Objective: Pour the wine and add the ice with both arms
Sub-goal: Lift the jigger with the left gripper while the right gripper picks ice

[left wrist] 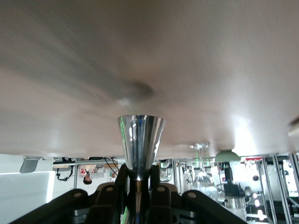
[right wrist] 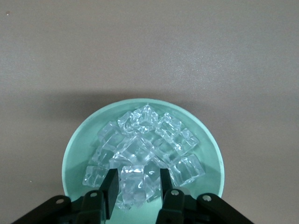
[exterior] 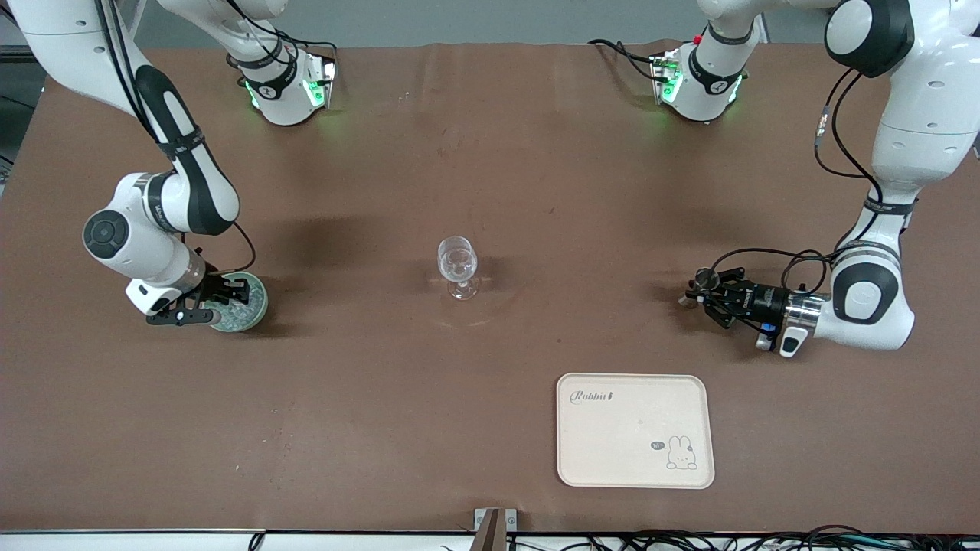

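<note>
A clear stemmed wine glass stands mid-table and looks empty; it also shows far off in the left wrist view as the glass. No wine is in view. The ice is piled in a pale green bowl, which sits toward the right arm's end as the bowl. My right gripper is down in it, and the right gripper is open with its fingers either side of one cube. My left gripper hangs low over the table toward the left arm's end. The left gripper is shut on a shiny metal cone-shaped cup.
A cream tray with a rabbit print lies nearer the front camera than the left gripper. Brown tabletop runs between the bowl, the glass and the tray. Both arm bases stand along the table's edge farthest from the camera.
</note>
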### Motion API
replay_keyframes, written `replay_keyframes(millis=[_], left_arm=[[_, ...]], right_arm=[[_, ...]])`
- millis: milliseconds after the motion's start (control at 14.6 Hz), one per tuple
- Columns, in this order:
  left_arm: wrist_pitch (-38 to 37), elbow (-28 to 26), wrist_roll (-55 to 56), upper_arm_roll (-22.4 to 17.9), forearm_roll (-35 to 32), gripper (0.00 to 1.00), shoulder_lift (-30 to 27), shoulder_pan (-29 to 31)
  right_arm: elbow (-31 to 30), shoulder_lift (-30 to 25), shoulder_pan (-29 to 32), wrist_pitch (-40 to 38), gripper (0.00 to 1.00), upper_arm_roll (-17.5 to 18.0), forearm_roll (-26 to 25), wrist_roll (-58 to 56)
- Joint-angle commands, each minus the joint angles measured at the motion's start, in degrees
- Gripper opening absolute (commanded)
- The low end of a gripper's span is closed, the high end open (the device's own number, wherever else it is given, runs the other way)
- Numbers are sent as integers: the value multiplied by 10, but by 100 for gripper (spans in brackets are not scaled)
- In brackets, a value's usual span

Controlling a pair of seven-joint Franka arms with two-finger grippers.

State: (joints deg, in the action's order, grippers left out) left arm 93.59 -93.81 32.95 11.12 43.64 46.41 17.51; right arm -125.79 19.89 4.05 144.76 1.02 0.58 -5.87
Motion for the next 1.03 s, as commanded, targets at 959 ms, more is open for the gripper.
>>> replay_keyframes(millis=[959], left_arm=[[181, 8, 319, 228, 2, 0, -105, -47]], right_arm=[[29, -1, 3, -43, 2, 6, 0, 4]])
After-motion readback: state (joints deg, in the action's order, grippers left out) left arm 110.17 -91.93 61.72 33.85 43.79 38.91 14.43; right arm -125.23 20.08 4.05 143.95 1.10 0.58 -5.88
